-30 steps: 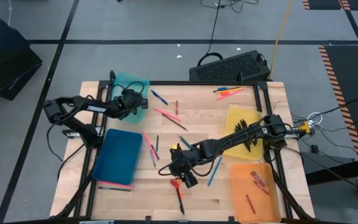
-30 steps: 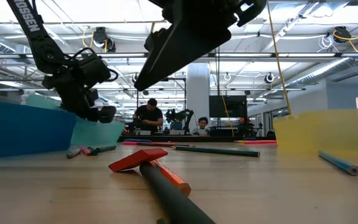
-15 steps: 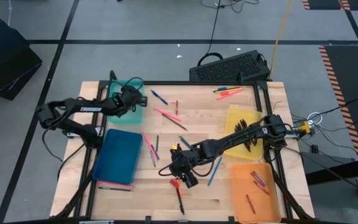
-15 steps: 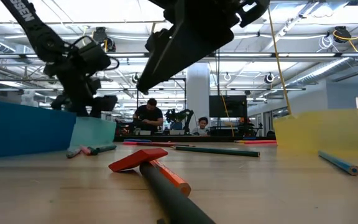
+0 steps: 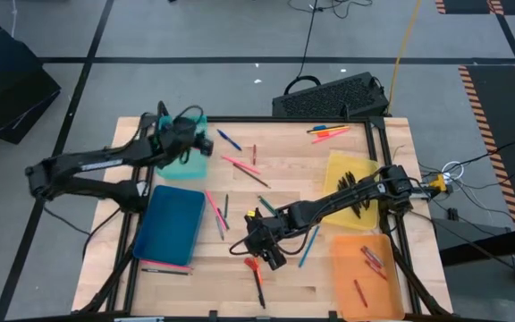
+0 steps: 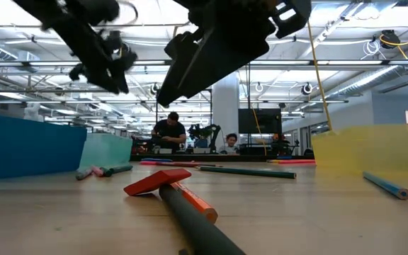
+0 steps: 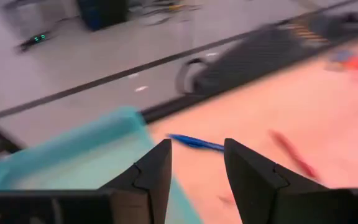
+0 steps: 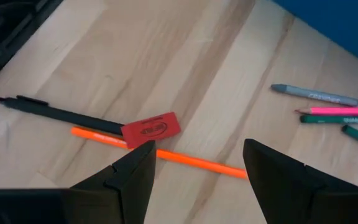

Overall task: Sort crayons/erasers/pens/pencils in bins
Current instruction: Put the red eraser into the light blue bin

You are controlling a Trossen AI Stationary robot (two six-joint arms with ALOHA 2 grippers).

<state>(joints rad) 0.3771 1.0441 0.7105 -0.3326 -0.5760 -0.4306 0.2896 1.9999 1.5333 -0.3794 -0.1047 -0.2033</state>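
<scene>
Open workshop floor, grey with dark seams; the low view shows ceiling lights, screens and a seated person (image 6: 167,132) far behind. Wooden bench (image 5: 284,277) in a dark frame, centre of the high view.

Containers: teal bin (image 5: 181,161) at upper left of the bench, contents not readable. Dark blue bin (image 5: 170,224) below it at lower left, nothing visible inside. Yellow bin (image 5: 350,183) at right, partly covered by the right arm. Orange bin (image 5: 365,266) at lower right, holding a few short red crayons (image 5: 371,258).

Loose on the surface: pink and dark pens and pencils scattered across the middle, a blue pen (image 5: 229,139) just right of the teal bin, a pink-orange cluster (image 5: 329,134) at upper right. A red eraser (image 8: 151,129) lies on a black pen (image 8: 61,114) and beside an orange pencil (image 8: 185,158), lower centre.

Left end effector (image 5: 197,143), fingers (image 7: 151,177) parted, empty, raised over the teal bin's right edge. Right end effector (image 5: 259,255) low at centre, jaws spread wide, empty, above the red eraser.
</scene>
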